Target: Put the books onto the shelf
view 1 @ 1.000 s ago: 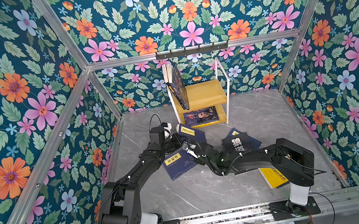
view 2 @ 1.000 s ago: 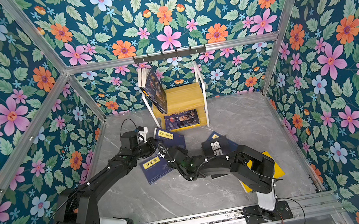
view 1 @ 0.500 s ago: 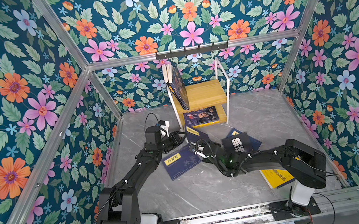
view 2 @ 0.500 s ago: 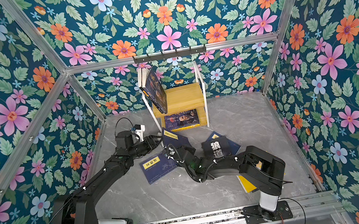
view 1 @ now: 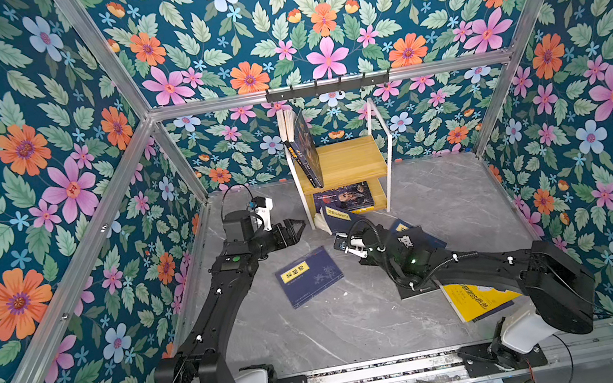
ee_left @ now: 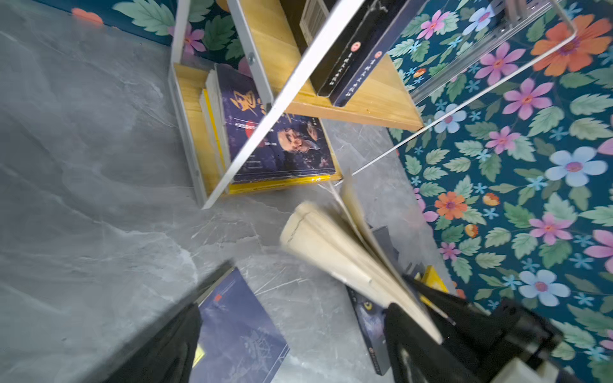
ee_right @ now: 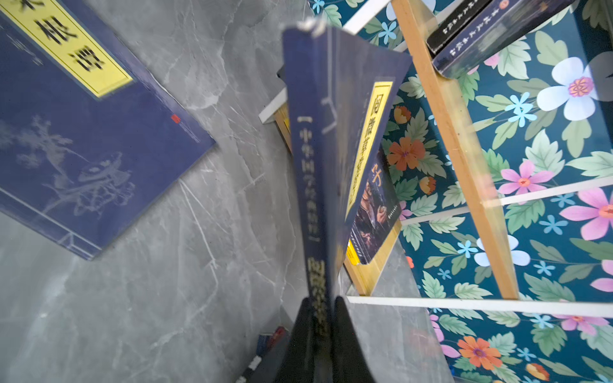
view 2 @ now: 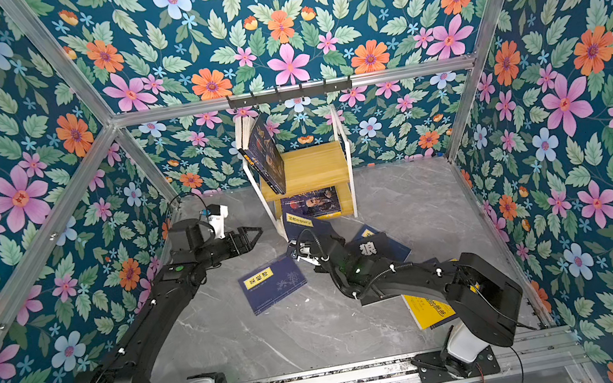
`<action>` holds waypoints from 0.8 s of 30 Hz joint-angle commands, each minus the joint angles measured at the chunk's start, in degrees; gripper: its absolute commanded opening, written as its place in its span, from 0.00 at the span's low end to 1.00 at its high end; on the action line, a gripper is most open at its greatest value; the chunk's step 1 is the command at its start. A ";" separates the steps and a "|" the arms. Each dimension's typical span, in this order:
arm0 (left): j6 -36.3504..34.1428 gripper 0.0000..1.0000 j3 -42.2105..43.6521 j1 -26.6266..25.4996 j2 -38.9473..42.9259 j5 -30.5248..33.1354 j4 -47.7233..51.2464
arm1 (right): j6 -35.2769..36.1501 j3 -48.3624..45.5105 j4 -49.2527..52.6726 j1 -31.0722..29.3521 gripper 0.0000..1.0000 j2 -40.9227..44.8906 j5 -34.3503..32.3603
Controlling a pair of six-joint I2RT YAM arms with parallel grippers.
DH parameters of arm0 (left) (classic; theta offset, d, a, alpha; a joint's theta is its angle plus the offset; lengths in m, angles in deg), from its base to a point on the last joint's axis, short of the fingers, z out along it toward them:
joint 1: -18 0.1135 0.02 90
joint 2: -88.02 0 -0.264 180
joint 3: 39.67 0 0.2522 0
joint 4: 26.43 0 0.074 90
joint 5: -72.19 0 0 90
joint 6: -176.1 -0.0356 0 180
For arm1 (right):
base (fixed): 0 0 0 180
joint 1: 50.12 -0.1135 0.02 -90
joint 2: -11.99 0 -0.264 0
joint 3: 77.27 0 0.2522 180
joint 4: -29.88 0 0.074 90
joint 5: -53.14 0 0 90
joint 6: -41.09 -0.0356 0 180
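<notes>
Two end effectors in play: the right end effector (ee_right: 323, 300) is clamped on the spine end of a navy book (ee_right: 318, 149), held on edge just in front of the lower tier of the shelf (view 1: 350, 160). It's a thin, light paperback with its pages fanning, so it will likely sag; best gripped close to the spine. The left end effector (view 1: 296, 231) gapes empty beside the shelf.

Your light wooden two-tier shelf (view 1: 350, 160): counter (view 1: 320, 333) rear. Navy yellow-labelled paperback (view 1: 309, 277): flat before it, left of black wolf-eyed paperback (view 2: 373, 246).

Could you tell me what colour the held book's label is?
Yellow; the label shows best in the right wrist view.
</notes>
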 commanded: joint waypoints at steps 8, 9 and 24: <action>-15.05 0.97 7.75 4.72 6.89 7.40 5.28 | 12.38 5.81 -3.05 4.13 0.00 -3.76 -3.32; -14.13 0.98 8.32 6.03 7.00 5.98 4.32 | 13.02 6.83 -3.56 4.50 0.00 -4.85 -4.12; -12.05 0.99 8.22 9.12 6.50 4.17 2.30 | 21.59 16.80 -16.99 8.14 0.00 -22.44 -6.96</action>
